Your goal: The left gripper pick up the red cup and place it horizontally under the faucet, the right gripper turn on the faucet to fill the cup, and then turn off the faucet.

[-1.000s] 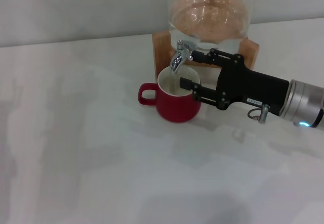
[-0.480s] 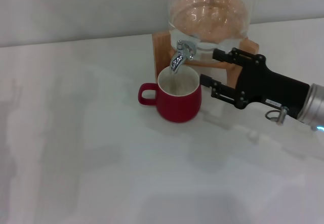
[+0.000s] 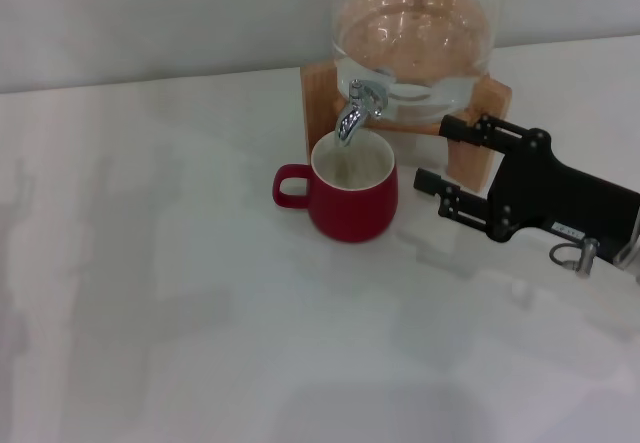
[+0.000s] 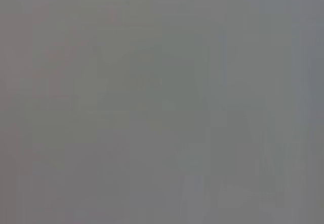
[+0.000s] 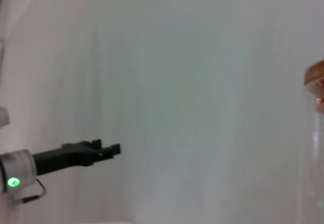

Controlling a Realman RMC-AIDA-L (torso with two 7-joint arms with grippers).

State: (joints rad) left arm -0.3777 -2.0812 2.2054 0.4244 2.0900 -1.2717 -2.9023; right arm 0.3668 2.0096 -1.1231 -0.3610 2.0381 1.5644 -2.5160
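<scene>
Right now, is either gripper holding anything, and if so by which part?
Nothing is held. The right gripper is open beside the red cup, touching neither it nor the faucet. The left gripper is parked far off, empty.

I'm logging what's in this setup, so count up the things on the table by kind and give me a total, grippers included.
Red cup: 1
Faucet: 1
Glass dispenser on its wooden stand: 1
Grippers: 2, the right gripper open beside the cup, the left gripper far off, seen only in the right wrist view
Total: 5
</scene>
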